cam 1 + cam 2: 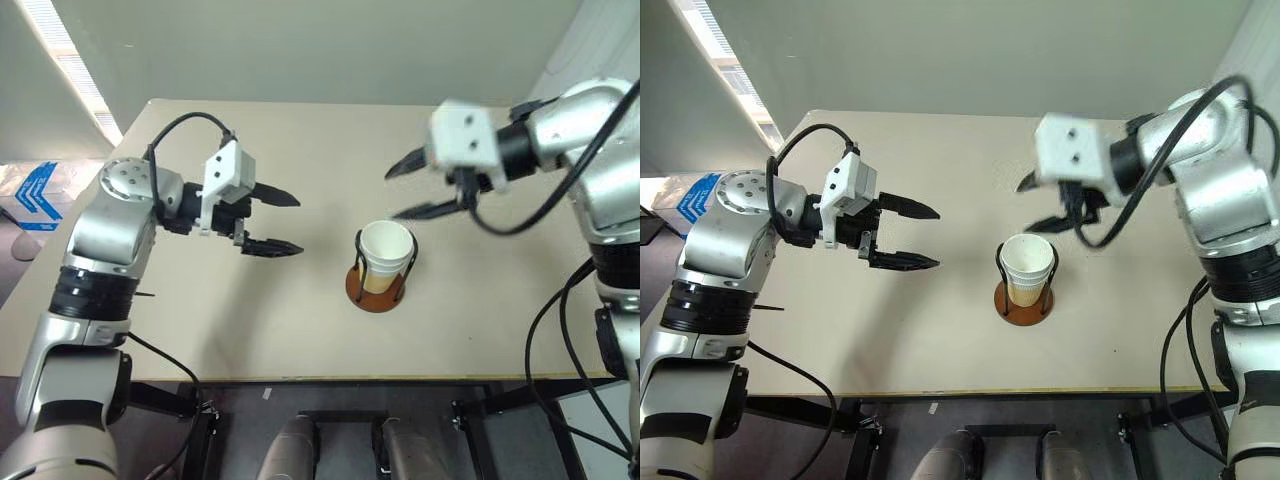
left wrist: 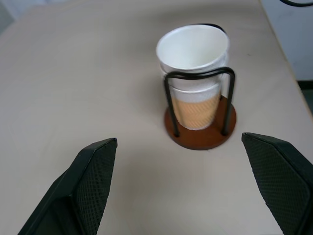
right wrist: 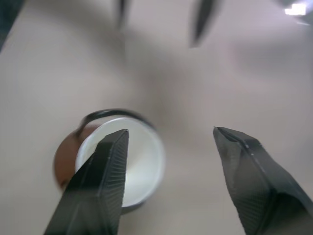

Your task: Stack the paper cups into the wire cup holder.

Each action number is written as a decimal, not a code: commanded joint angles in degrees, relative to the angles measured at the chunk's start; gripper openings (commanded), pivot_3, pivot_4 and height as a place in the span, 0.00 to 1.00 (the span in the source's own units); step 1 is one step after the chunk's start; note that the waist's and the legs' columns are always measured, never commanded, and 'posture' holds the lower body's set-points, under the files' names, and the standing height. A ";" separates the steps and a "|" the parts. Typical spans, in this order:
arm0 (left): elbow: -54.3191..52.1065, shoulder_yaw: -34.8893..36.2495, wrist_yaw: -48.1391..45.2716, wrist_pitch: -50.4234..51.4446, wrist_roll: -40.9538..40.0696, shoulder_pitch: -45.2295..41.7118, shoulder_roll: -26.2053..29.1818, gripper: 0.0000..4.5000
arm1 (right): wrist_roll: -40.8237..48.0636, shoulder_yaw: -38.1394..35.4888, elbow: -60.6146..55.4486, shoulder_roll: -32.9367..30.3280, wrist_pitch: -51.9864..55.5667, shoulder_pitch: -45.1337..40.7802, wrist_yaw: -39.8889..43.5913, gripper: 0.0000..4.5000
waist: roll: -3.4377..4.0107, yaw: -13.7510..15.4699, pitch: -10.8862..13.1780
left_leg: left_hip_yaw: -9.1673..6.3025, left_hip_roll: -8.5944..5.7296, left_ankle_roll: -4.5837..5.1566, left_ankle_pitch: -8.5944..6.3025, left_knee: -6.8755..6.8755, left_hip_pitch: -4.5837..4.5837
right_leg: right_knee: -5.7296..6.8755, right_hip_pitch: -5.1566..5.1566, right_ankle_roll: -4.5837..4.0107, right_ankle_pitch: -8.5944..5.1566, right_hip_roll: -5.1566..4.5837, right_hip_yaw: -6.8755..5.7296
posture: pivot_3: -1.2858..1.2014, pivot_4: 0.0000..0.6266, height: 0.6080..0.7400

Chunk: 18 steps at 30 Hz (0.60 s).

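The paper cups (image 1: 384, 255) stand nested upright in the wire cup holder (image 1: 358, 288), pale tan outside and white inside, between its two black wire loops on a reddish-brown disc. They also appear in the left wrist view, cups (image 2: 194, 73) inside the holder (image 2: 200, 134). My right gripper (image 1: 408, 188) hovers just above and behind the cups, open, with nothing between its fingers. My left gripper (image 1: 285, 222) stands open to the left of the holder, a short way off, pointing toward it and holding nothing.
The beige table (image 1: 250, 320) carries nothing else near the holder. Its front edge runs close below the holder, and a wall stands behind its far edge.
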 commanded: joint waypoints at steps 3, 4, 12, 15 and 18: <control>-1.89 6.70 6.61 4.49 -3.52 2.54 -0.41 1.00 | 4.93 -15.42 1.75 -2.57 11.05 11.67 -10.88 0.65 | -0.07 0.21 -0.04 | -0.02 0.00 -0.07 0.04 -0.05 0.05 | -0.05 0.08 0.00 0.00 0.00 -0.01 | 0.52 0.24 1.00; -2.08 7.83 7.94 5.44 -4.23 3.13 -0.56 1.00 | 5.79 -17.74 1.70 -2.26 12.19 14.18 -12.80 0.65 | -0.08 0.23 -0.03 | -0.02 0.01 -0.30 0.17 -0.05 0.05 | -0.06 0.10 0.00 0.00 0.00 -0.01 | 0.52 0.24 1.00; -5.42 14.71 17.74 11.40 -7.99 7.90 -1.69 1.00 | 8.47 -29.38 3.93 6.58 14.02 24.91 -31.81 0.65 | -0.04 -0.22 0.00 | 0.06 0.01 -0.28 0.18 -0.27 0.28 | 0.33 -0.05 0.36 0.21 0.02 0.12 | 0.52 0.24 1.00; -7.11 16.23 20.39 9.76 -8.20 10.49 -2.50 1.00 | 10.09 -31.28 4.94 8.98 14.07 26.55 -35.22 0.65 | -0.04 -0.21 0.01 | 0.04 0.02 -0.27 0.25 -0.56 0.64 | 0.34 0.19 0.16 0.10 0.02 0.09 | 0.52 0.24 1.00; -8.24 18.75 24.44 6.61 -7.89 12.82 -4.43 1.00 | 11.56 -33.17 5.63 11.29 10.77 27.25 -37.72 0.65 | -0.03 -0.20 0.02 | 0.06 0.01 -0.28 0.37 -0.63 0.67 | 0.36 0.17 0.02 0.02 0.02 0.12 | 0.52 0.24 1.00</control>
